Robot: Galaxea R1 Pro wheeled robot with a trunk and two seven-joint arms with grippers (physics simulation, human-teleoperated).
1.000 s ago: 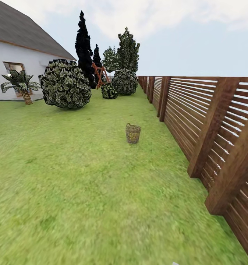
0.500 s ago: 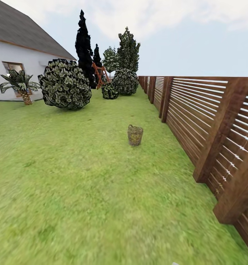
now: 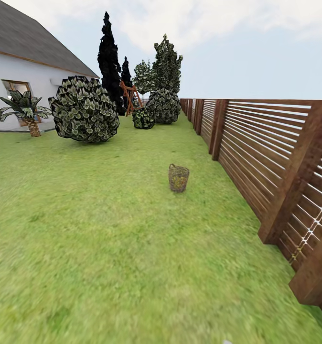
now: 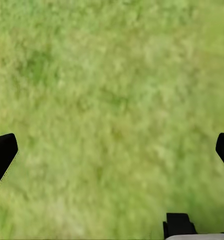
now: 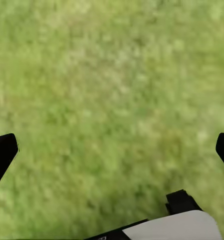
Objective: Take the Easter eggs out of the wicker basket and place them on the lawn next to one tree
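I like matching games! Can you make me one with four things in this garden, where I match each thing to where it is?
Things:
1. wicker basket
2. wooden fence
3. small palm
4. black tree

Places:
A. beside the white house, under its window
B. all along the right side of the lawn
C. far back, rising behind the big round bush
D. alone on the grass, a little way from the fence

Pairs: 1-D, 2-B, 3-A, 4-C
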